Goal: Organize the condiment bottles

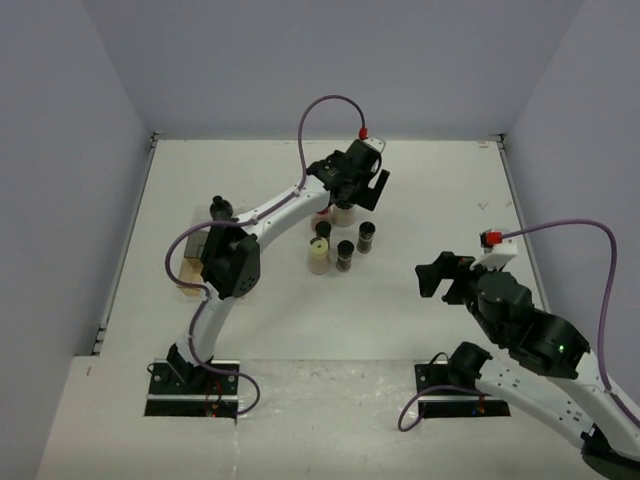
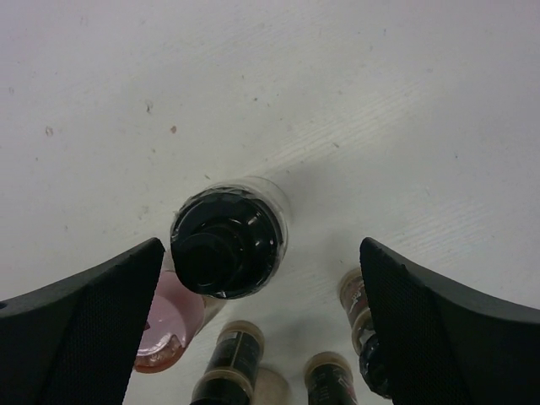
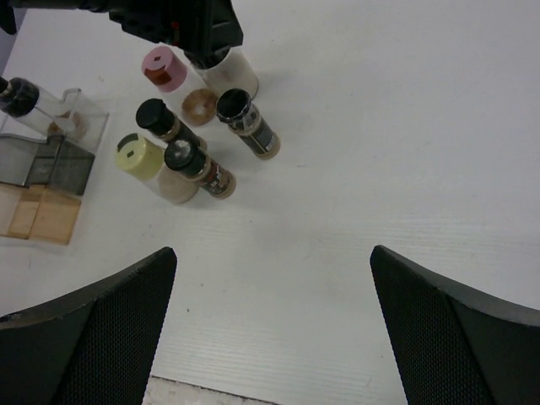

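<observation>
Several small spice jars stand in a cluster mid-table. My left gripper (image 1: 352,183) is open and hovers over a clear jar with a black cap (image 2: 226,245), which sits between and below the fingers, nearer the left one. The gripper's midpoint in its wrist view (image 2: 261,249) falls on that jar. A pink-lidded jar (image 2: 169,325) stands right beside it and also shows in the top view (image 1: 322,213). A cream-yellow jar (image 1: 318,255) and black-capped jars (image 1: 345,255) (image 1: 366,235) stand just nearer. My right gripper (image 1: 440,275) is open and empty, apart from the cluster; its wrist view (image 3: 272,253) shows bare table.
A flat wooden rack with a clear panel (image 1: 195,255) lies at the left, with one black-capped jar (image 1: 219,207) on its far end. A small brown ring (image 3: 201,105) shows at the base of the pink-lidded jar. Grey walls enclose the table.
</observation>
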Robot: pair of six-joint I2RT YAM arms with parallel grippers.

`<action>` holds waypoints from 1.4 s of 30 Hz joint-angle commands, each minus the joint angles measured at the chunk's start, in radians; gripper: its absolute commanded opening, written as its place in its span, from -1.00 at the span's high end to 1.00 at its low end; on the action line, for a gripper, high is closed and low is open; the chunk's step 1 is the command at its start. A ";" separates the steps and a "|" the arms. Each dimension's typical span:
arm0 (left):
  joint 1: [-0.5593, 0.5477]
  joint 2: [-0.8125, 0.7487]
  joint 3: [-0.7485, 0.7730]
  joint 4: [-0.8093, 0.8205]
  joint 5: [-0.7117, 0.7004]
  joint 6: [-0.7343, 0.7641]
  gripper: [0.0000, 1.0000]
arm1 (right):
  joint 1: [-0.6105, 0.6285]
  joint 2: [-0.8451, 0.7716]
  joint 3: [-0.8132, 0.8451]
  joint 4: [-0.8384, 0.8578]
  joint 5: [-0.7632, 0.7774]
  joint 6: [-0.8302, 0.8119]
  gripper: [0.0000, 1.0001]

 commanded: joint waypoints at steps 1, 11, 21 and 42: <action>0.020 0.004 0.031 -0.013 -0.036 0.018 -1.00 | 0.000 0.004 -0.009 -0.008 -0.029 0.022 -0.98; 0.044 0.044 0.011 0.033 0.047 0.026 -0.89 | 0.002 0.067 -0.015 0.015 -0.068 -0.010 -0.98; 0.044 0.009 -0.011 0.066 0.076 0.026 0.38 | 0.000 0.065 -0.012 0.024 -0.065 -0.026 -0.98; 0.141 -0.466 -0.248 0.244 -0.087 -0.089 1.00 | 0.002 0.125 -0.011 0.027 -0.076 -0.040 -0.98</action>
